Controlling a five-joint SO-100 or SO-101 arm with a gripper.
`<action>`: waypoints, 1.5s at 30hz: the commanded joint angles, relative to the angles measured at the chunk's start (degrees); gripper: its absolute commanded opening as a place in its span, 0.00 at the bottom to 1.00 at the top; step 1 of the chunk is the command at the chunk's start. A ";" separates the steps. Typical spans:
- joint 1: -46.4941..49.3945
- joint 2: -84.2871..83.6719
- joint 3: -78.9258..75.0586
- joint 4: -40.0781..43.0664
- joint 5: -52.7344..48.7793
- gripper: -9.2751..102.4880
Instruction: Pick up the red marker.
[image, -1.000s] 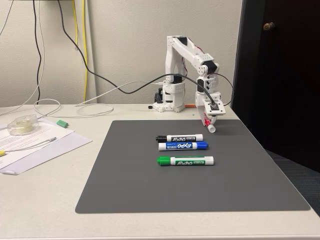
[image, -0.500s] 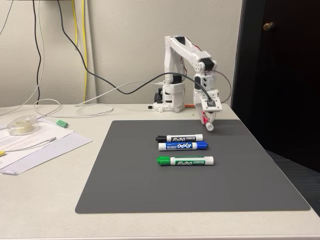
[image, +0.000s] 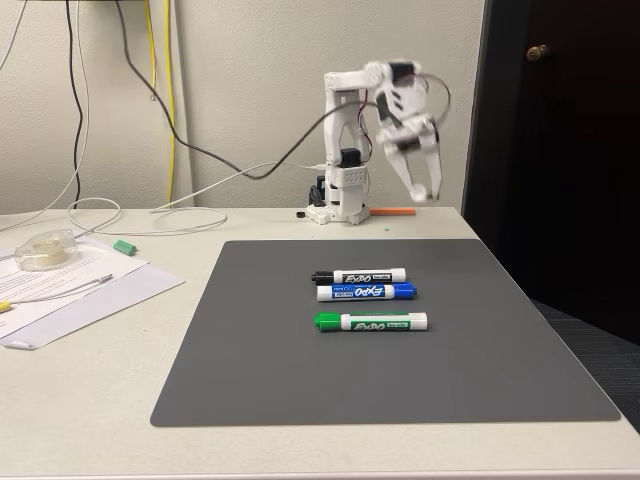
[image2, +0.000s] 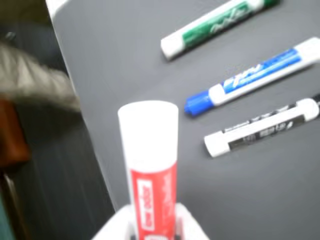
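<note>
End effector clamps red marker above mat.

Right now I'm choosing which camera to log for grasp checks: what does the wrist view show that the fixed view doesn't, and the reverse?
The wrist view alone shows the red marker clearly: white end up, red label, base pinched between the gripper's fingers. The fixed view alone shows the whole raised arm, the blurred gripper, the mat's full outline, an orange stick by the base, and papers. Both show the green marker, blue marker and black marker lying on the mat.
</note>
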 joint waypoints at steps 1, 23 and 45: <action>2.81 6.33 -3.43 -2.55 3.34 0.13; 27.69 25.84 3.34 -18.63 33.31 0.13; 28.83 43.68 28.13 -33.49 34.28 0.13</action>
